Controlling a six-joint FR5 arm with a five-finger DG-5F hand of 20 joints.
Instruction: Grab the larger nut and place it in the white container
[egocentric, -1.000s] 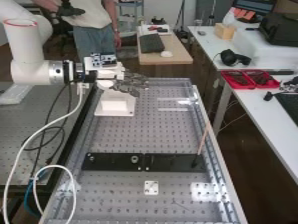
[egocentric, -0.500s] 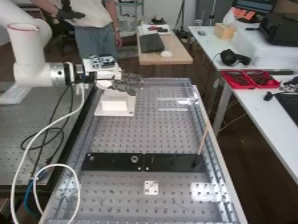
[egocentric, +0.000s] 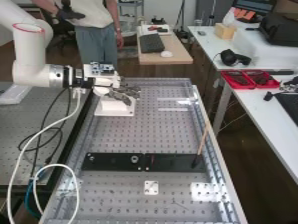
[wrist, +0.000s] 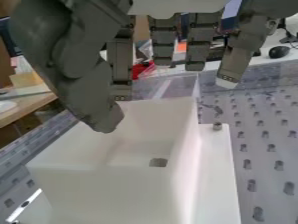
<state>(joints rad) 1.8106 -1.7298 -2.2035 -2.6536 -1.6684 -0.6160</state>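
Perforated bench, white container near far edge

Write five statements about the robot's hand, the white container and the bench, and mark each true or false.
1. The dark grey hand hangs over the white open-topped container. True.
2. The fingers are clenched round a nut. False: they are relaxed and hold nothing.
3. A small dark patch shows on the container's floor. True; nut or hole, I cannot tell.
4. The thin wooden stick lies flat. False: it stands tilted.
5. The red trays stand on a white table. True.
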